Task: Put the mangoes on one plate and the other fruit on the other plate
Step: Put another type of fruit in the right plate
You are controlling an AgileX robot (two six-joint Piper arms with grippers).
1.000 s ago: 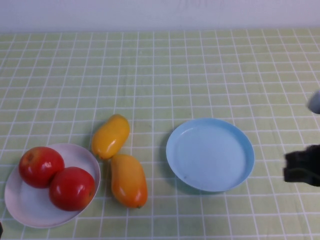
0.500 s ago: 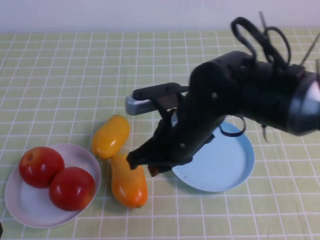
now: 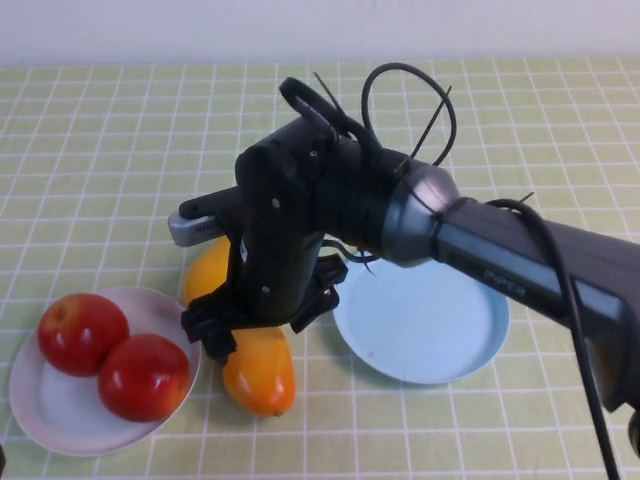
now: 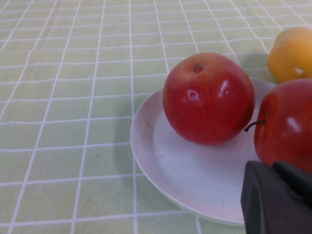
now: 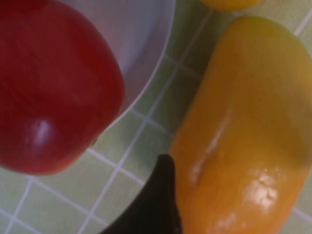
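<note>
Two red apples (image 3: 82, 332) (image 3: 144, 376) lie on the white plate (image 3: 40, 420) at the front left. Right of it the deeper orange mango (image 3: 260, 375) lies on the cloth, with the yellow mango (image 3: 203, 275) behind it, partly hidden by the arm. My right gripper (image 3: 258, 325) hangs open right over the orange mango (image 5: 243, 122), one finger (image 5: 156, 204) at its side nearest the plate. The light blue plate (image 3: 430, 320) holds nothing. My left gripper (image 4: 278, 200) is shut and empty at the white plate's (image 4: 161, 161) near edge, beside an apple (image 4: 287, 126).
A green checked cloth (image 3: 120, 150) covers the table up to a pale wall at the back. The right arm (image 3: 480, 250) stretches from the right edge across the blue plate's rear part, with loose cables arching above it.
The right arm swung in from the right edge, crossed the blue plate and came down over the orange mango while its jaws opened. Fruit, plates and the left gripper have not moved.
</note>
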